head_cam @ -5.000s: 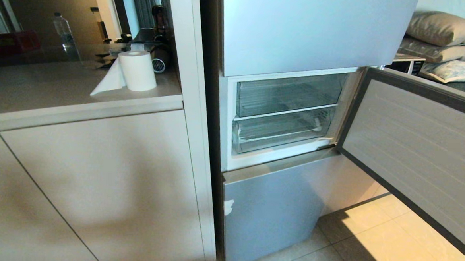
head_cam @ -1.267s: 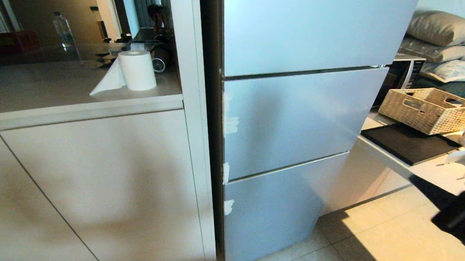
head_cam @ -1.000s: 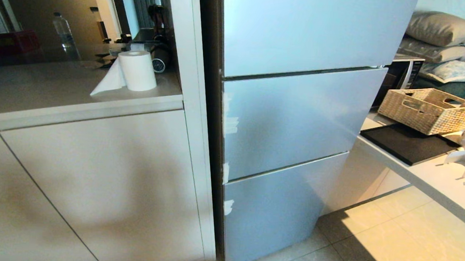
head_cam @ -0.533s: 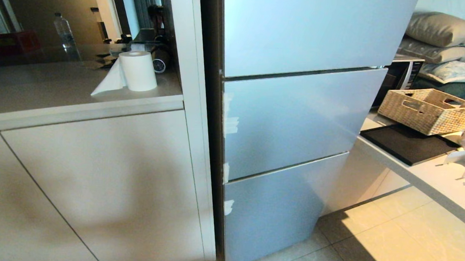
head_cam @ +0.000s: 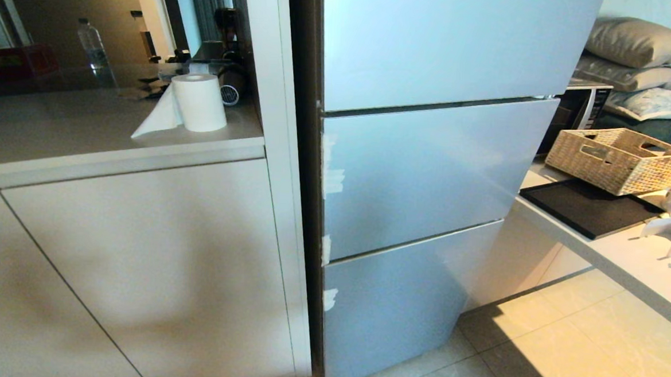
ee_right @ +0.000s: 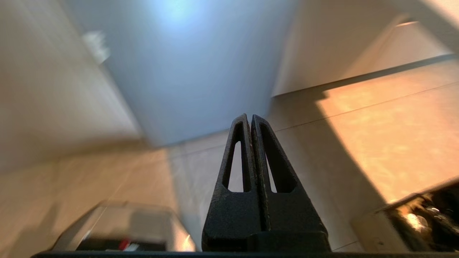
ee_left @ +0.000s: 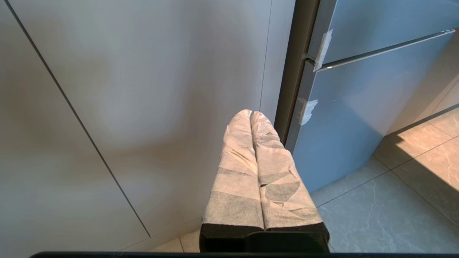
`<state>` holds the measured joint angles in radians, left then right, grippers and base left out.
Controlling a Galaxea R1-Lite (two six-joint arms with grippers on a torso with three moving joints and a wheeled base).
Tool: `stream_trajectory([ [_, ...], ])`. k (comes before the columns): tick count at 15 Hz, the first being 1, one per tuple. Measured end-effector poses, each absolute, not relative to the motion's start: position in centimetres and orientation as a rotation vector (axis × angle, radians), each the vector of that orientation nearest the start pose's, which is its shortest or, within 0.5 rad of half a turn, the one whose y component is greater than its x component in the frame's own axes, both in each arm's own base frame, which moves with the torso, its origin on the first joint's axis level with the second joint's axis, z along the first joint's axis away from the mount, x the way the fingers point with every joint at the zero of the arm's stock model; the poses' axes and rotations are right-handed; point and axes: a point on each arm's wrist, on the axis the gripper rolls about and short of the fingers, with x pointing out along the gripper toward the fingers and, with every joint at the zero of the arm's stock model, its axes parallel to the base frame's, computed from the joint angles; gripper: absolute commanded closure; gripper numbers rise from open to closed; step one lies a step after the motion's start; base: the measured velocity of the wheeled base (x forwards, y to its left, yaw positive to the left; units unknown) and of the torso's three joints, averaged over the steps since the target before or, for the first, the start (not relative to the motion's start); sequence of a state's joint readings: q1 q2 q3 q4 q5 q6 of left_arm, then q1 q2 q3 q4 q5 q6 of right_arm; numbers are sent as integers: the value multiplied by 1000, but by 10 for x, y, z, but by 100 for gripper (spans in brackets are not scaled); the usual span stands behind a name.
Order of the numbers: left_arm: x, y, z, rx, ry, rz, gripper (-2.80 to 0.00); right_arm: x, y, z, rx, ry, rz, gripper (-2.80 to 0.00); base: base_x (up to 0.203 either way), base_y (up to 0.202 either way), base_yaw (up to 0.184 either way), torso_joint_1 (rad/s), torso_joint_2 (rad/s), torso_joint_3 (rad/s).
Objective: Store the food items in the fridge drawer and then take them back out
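Behind the shut pale-blue middle fridge door point(head_cam: 422, 170): presumably the clear plastic fridge drawer, not visible in any view. No small red-orange fruit visible either; whereabouts cannot be told. Woven rectangular wicker basket point(head_cam: 618, 157) on the right-hand grey counter point(head_cam: 625, 255), contents hidden by its walls. All three blue door panels flush; judged as a closed-up state, so either the task is finished or the door needs reopening.

Left gripper point(ee_left: 251, 114): white-taped fingers point(ee_left: 236, 168) pressed together, holding nothing, low in front of the beige cabinet front point(ee_left: 143, 89) beside the fridge edge. Looks parked.

Right gripper point(ee_right: 250, 116): black slotted fingers point(ee_right: 235, 161) closed tip to tip, empty, pointing nearly level, only slightly down, toward the fridge foot. Background smeared, so arm judged in motion, likely folding to rest.

Head view: no arm or gripper in frame; gives counter with white paper-towel roll point(head_cam: 199, 102), basket, full fridge front. Wrist views alone give finger state and the low fridge corner.
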<state>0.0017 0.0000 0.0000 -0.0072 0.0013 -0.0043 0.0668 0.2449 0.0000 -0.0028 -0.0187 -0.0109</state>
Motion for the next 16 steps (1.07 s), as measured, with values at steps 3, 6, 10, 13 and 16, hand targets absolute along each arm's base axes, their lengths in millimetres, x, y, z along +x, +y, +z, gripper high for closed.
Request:
stream_trajectory([
  [3,-23,0,76,-4,-7,2,0,-15,0,77,-30,107,11,0,0,0,0,0,0,0],
  [6,-23,0,76,-4,-7,2,0,-21,0,76,11,30,-15,0,0,0,0,0,0,0],
  [10,-23,0,76,-4,-8,3,0,-23,0,75,16,4,-26,0,0,0,0,0,0,0],
  [13,-23,0,76,-4,-7,2,0,-23,-1,75,17,1,-31,0,0,0,0,0,0,0],
  [16,-23,0,76,-4,-8,3,0,-23,0,75,10,1,-28,0,0,0,0,0,0,0],
])
